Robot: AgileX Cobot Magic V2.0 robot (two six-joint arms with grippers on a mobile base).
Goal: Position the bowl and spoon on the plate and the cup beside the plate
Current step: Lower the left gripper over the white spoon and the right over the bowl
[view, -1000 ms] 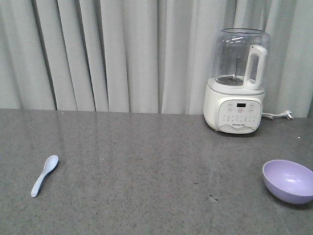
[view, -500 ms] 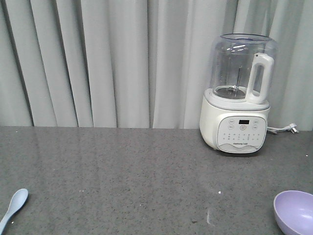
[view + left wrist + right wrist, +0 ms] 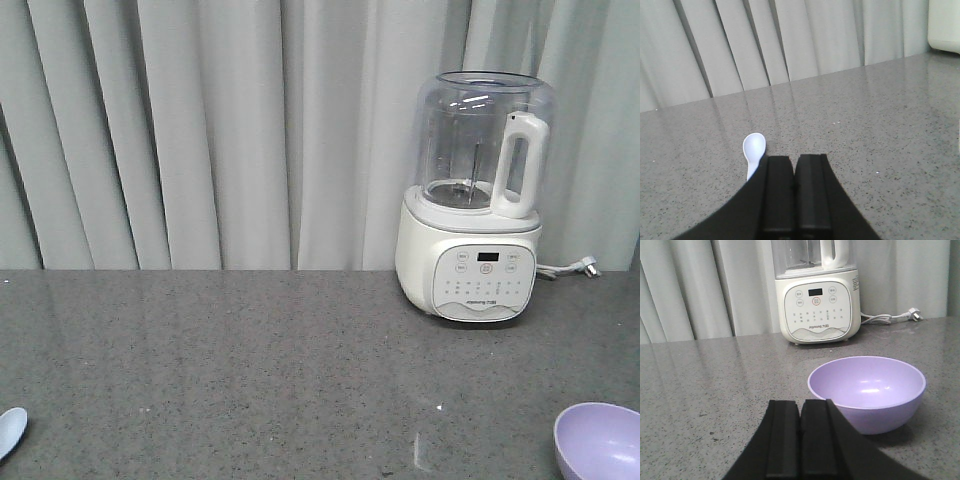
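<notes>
A lavender bowl [image 3: 867, 392] stands upright on the grey counter, just ahead and to the right of my right gripper [image 3: 800, 405], which is shut with nothing in it. The front view catches only the bowl [image 3: 602, 443] at its bottom right corner. A pale blue-white spoon [image 3: 753, 152] lies on the counter just ahead and left of my left gripper [image 3: 794, 161], also shut and empty; its handle runs behind the left finger. In the front view just the spoon's scoop [image 3: 9, 430] shows at the bottom left edge. The plate and the cup are out of view.
A white blender [image 3: 476, 205] with a clear jug stands at the back right of the counter, its cord and plug [image 3: 580, 267] lying to its right. Grey curtains [image 3: 200, 130] hang behind the counter's far edge.
The front view has shifted forward and up: the blender looms larger, and the spoon and bowl have slid down toward the bottom corners. Nothing on the counter has moved.
</notes>
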